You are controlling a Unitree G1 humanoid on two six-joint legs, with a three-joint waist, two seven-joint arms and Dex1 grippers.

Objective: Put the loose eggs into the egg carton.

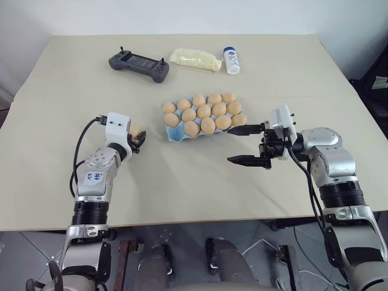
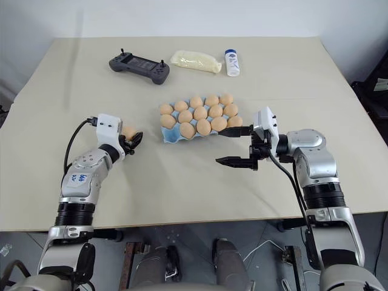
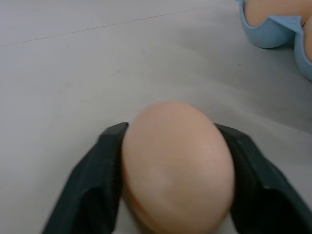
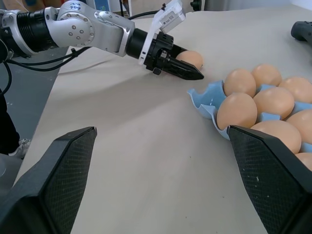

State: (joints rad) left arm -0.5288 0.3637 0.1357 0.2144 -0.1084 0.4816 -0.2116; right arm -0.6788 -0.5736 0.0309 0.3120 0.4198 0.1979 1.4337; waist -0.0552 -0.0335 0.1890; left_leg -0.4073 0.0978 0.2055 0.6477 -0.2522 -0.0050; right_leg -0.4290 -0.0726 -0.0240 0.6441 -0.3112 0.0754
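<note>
One loose egg (image 3: 178, 165), tan-orange, lies on the beige table left of the egg carton (image 1: 174, 135). My left gripper (image 1: 139, 139) is shut on it, a black finger on each side. The light blue carton sits mid-table and holds several eggs (image 1: 204, 111). Its near left corner well (image 4: 204, 96) is bare. My right gripper (image 1: 233, 145) stands open at the carton's right end, pointing left, one finger (image 1: 241, 130) by the carton's edge. Nothing is between its fingers.
At the back of the table lie a black game controller (image 1: 139, 64), a pale yellow bag (image 1: 195, 59) and a white bottle with a blue cap (image 1: 231, 60). The table's front edge runs close below both arms.
</note>
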